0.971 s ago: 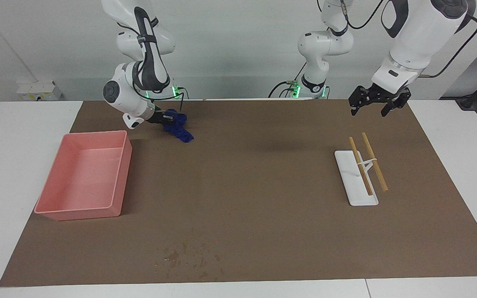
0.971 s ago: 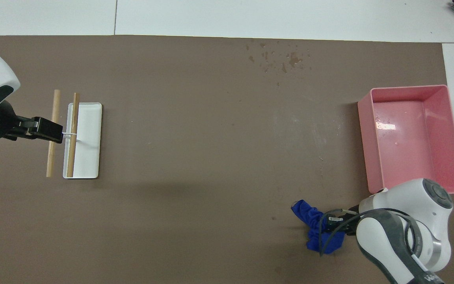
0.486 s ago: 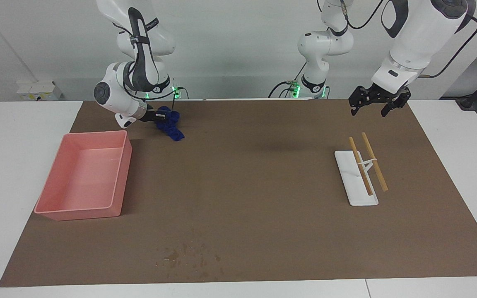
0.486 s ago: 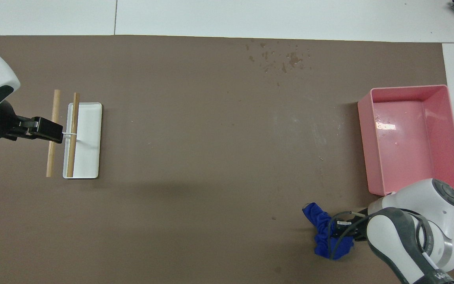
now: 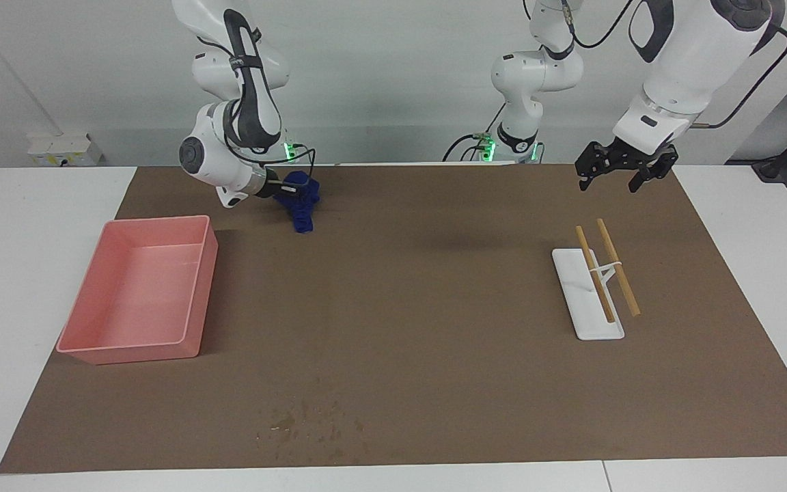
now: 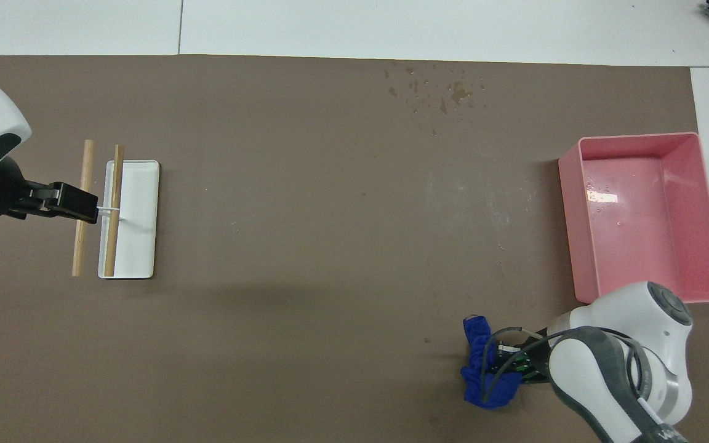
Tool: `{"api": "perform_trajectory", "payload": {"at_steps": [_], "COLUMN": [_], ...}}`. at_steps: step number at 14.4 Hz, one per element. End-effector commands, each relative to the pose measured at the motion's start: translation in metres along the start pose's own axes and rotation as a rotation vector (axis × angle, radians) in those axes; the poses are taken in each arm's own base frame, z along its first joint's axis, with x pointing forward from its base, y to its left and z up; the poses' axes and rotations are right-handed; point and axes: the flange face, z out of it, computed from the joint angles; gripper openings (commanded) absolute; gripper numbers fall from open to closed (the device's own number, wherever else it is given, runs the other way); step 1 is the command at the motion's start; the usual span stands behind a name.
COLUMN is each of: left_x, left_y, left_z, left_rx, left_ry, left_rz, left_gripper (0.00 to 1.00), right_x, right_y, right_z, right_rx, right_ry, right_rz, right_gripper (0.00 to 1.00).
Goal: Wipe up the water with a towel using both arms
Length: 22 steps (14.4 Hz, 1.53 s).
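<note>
The water [image 5: 311, 424] is a scatter of dark specks on the brown mat near the edge farthest from the robots; it also shows in the overhead view [image 6: 437, 92]. My right gripper [image 5: 283, 192] is shut on the blue towel [image 5: 301, 203], which hangs bunched from it over the mat near the robots' edge, beside the pink bin. In the overhead view the towel [image 6: 479, 369] sticks out past the right gripper [image 6: 509, 364]. My left gripper [image 5: 615, 174] waits open and empty, raised over the mat at the left arm's end; it also shows in the overhead view [image 6: 87, 208].
A pink bin [image 5: 134, 352] stands at the right arm's end of the mat and shows in the overhead view [image 6: 567, 212]. A white tray [image 5: 588, 321] with two wooden sticks [image 5: 619, 270] lies at the left arm's end, below the left gripper in the overhead view [image 6: 142, 215].
My right gripper swung the towel toward the right arm's end, then back toward the table's middle, and the towel now hangs more bunched. The left arm has not moved.
</note>
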Motion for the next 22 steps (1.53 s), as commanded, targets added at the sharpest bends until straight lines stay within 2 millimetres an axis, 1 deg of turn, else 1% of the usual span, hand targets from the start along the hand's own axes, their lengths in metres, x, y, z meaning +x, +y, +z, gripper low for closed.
{"api": "perform_trajectory", "payload": {"at_steps": [1,2,4,5,6,7,8,9,10,13,14,16,19,21,22], "left_x": [-0.004,-0.004,-0.004,-0.004,-0.004,-0.004,-0.004,-0.004,-0.004,-0.004,-0.004,-0.004,-0.004,-0.004,-0.004], "left_y": [-0.001,-0.001,-0.001,-0.001,-0.001,-0.001,-0.001,-0.001,-0.001,-0.001,-0.001,-0.001,-0.001,-0.001,-0.001], "left_z": [0.0,0.0,0.0,0.0,0.0,0.0,0.0,0.0,0.0,0.0,0.0,0.0,0.0,0.0,0.0], "left_rx": [0.016,0.016,0.016,0.016,0.016,0.016,0.016,0.016,0.016,0.016,0.016,0.016,0.016,0.016,0.016], "left_ry": [0.009,0.009,0.009,0.009,0.009,0.009,0.009,0.009,0.009,0.008,0.009,0.009,0.009,0.009,0.009], "left_rz": [-0.004,-0.004,-0.003,-0.004,-0.004,-0.004,-0.004,-0.004,-0.004,-0.004,-0.003,-0.004,-0.004,-0.003,-0.004], "left_gripper": [1.0,1.0,1.0,1.0,1.0,1.0,1.0,1.0,1.0,1.0,1.0,1.0,1.0,1.0,1.0], "right_x": [-0.014,-0.019,-0.034,-0.041,-0.047,-0.054,-0.057,-0.059,-0.059,-0.057,-0.057,-0.058,-0.051,-0.039,-0.03], "right_y": [-0.025,-0.038,-0.072,-0.098,-0.123,-0.139,-0.145,-0.148,-0.148,-0.137,-0.133,-0.123,-0.09,-0.058,-0.039], "right_z": [0.01,0.017,0.033,0.035,0.029,0.023,0.016,0.005,-0.006,-0.074,-0.099,-0.144,-0.213,-0.258,-0.275], "right_rx": [0.049,0.051,0.064,0.058,0.064,0.06,0.039,0.006,-0.035,-0.169,-0.214,-0.265,-0.318,-0.328,-0.336], "right_ry": [0.019,0.032,0.066,0.071,0.079,0.086,0.087,0.088,0.077,0.108,0.119,0.133,0.201,0.239,0.247], "right_rz": [0.042,0.061,0.109,0.126,0.161,0.179,0.167,0.146,0.127,0.068,0.055,0.012,-0.102,-0.196,-0.263], "right_gripper": [0.0,0.0,0.0,0.0,0.0,0.0,0.0,0.0,0.0,0.0,0.0,0.0,0.0,0.0,0.0]}}
